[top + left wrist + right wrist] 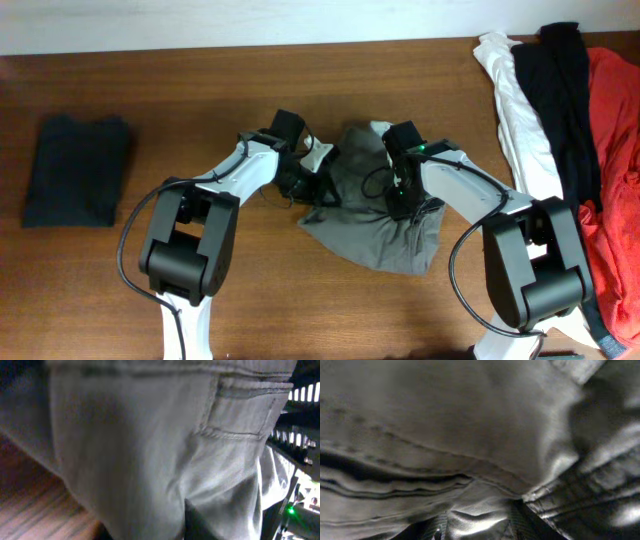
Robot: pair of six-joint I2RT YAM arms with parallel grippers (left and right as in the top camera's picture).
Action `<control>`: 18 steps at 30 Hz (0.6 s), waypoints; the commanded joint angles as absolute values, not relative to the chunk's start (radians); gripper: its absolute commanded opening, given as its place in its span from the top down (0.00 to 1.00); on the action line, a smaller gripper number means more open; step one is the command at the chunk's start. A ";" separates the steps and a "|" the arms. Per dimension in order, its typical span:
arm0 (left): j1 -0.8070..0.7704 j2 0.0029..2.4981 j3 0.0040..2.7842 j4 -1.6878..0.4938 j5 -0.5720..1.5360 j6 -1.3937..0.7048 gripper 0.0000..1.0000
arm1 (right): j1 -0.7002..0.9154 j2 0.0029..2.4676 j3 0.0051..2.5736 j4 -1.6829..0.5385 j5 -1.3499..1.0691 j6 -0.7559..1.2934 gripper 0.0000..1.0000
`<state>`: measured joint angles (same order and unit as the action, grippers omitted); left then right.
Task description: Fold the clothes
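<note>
The grey-khaki trouser-like garment (370,235) lies bunched at the table's middle, between my two arms. My left gripper (315,188) is at its left edge and my right gripper (405,205) is at its upper right part. In the left wrist view the cloth (150,450) fills the frame, showing a stitched pocket and waistband, and a fold sits between the dark fingertips (145,530). In the right wrist view seamed cloth (470,420) fills the frame, with a ridge between the fingers (480,527).
A small dark charcoal folded garment (75,170) lies at the far left. White (520,110), black (570,100) and red (615,170) garments are piled along the right edge. The wooden table (200,80) runs to a pale wall at the back.
</note>
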<state>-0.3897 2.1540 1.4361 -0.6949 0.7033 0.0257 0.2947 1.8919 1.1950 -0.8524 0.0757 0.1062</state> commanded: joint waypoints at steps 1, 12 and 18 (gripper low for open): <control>-0.384 2.162 1.446 -0.710 0.689 0.062 0.92 | 0.273 1.854 1.202 -0.889 0.162 0.125 0.54; -0.297 2.033 1.460 -0.822 0.461 0.061 0.99 | 0.273 1.646 1.246 -0.939 0.162 0.124 0.49; -0.218 1.919 1.511 -0.974 -0.028 0.053 1.00 | 0.273 1.604 1.246 -0.980 0.166 0.125 0.50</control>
